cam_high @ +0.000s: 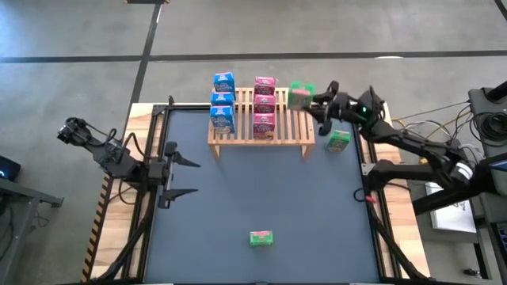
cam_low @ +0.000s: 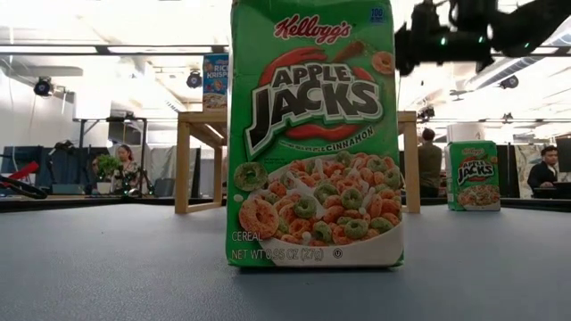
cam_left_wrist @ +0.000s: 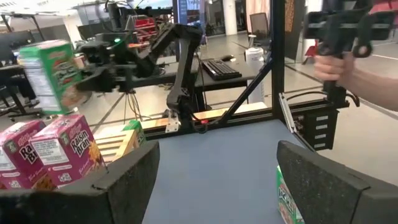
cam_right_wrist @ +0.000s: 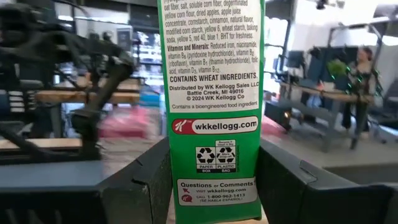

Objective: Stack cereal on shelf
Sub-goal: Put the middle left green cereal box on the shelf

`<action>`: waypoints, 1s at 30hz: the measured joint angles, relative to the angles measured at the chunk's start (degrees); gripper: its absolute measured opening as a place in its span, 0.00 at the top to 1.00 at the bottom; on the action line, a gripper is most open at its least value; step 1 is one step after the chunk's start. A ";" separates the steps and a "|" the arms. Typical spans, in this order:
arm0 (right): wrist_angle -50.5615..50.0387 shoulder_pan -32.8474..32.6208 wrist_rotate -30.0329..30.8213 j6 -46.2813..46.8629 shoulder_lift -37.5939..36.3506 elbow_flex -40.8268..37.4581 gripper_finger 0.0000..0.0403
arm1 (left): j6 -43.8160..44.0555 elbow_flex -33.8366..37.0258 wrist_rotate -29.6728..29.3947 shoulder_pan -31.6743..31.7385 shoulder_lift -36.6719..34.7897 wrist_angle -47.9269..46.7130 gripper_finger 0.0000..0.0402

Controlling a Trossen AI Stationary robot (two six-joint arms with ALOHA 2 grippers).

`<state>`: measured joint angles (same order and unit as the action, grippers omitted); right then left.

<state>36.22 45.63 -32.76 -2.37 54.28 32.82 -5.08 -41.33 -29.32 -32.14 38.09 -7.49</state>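
The shelf [cam_high: 261,127] stands at the table's far middle, with three blue cereal boxes [cam_high: 223,101] in a row on its left part and three pink ones [cam_high: 264,103] on its middle. My right gripper [cam_high: 307,98] reaches in from the right, shut on a green cereal box [cam_high: 299,94] above the shelf's far right end. A second green box [cam_high: 338,141] stands on the table right of the shelf. A third [cam_high: 261,237] stands near the front edge. My left gripper [cam_high: 186,176] waits open at the table's left side. My right gripper pinches the green box between its two fingers [cam_right_wrist: 149,180], one on each broad face, low on the box, with the narrow printed side [cam_right_wrist: 214,124] facing the wrist. The fingers come about level from the table's right. The box [cam_left_wrist: 46,74] stands upright, lifted clear above the shelf.
In the low view the near green box [cam_low: 314,134] fills the middle and hides much of the shelf [cam_low: 201,143]. The shelf's right part [cam_high: 297,127] is bare slats. A person's hand [cam_left_wrist: 339,62] holds a controller beyond the table's right edge.
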 joint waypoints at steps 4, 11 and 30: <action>7.13 8.39 -8.13 5.48 6.37 0.13 0.56 | 0.18 0.23 -0.02 0.00 0.04 -0.06 0.24; 24.54 14.60 -16.77 13.04 21.19 0.20 0.56 | 0.45 0.89 -0.02 0.00 0.49 0.65 0.24; 25.82 17.41 -24.32 13.23 37.58 10.06 0.56 | 4.59 1.40 -0.02 0.00 1.42 -0.37 0.24</action>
<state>62.04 63.04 -57.08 10.86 91.85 42.88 -0.49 -39.92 -29.34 -32.14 39.51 -7.85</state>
